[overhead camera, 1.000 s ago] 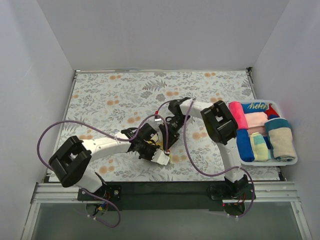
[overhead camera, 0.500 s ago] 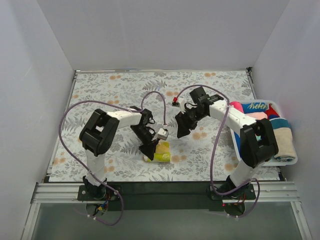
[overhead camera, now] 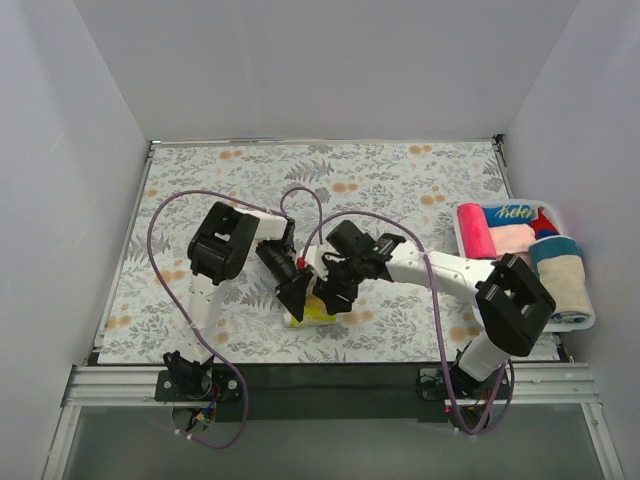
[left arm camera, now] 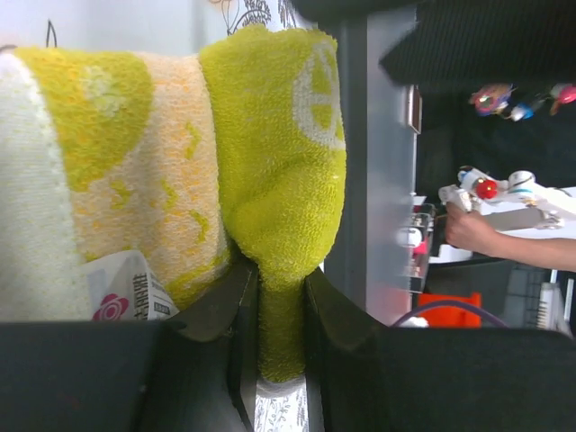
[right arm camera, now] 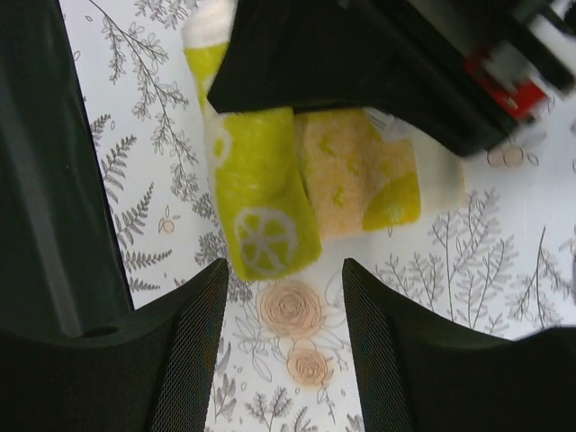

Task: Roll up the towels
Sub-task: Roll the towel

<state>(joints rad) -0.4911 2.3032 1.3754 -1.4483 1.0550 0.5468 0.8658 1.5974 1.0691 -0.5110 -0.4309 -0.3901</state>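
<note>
A yellow patterned towel (overhead camera: 318, 309) lies partly rolled near the front middle of the floral table cover; it also fills the left wrist view (left arm camera: 261, 162) and shows in the right wrist view (right arm camera: 270, 193). My left gripper (left arm camera: 281, 297) is shut on a fold of this yellow towel. My right gripper (right arm camera: 283, 315) stands open just above the cloth, right beside the towel's end, with nothing between its fingers (right arm camera: 193, 342). In the top view both grippers meet over the towel, left gripper (overhead camera: 295, 295), right gripper (overhead camera: 335, 293). Several rolled towels (overhead camera: 505, 240) lie in the basket.
A white slotted basket (overhead camera: 588, 322) stands at the right edge of the table, holding pink, red, blue and beige rolls. The floral table cover (overhead camera: 230, 190) spreads over the whole table. White walls close the left, back and right sides.
The right arm swung back in over the yellow towel. The right gripper came down from the middle right to the towel's right side; the left gripper keeps its hold on the towel.
</note>
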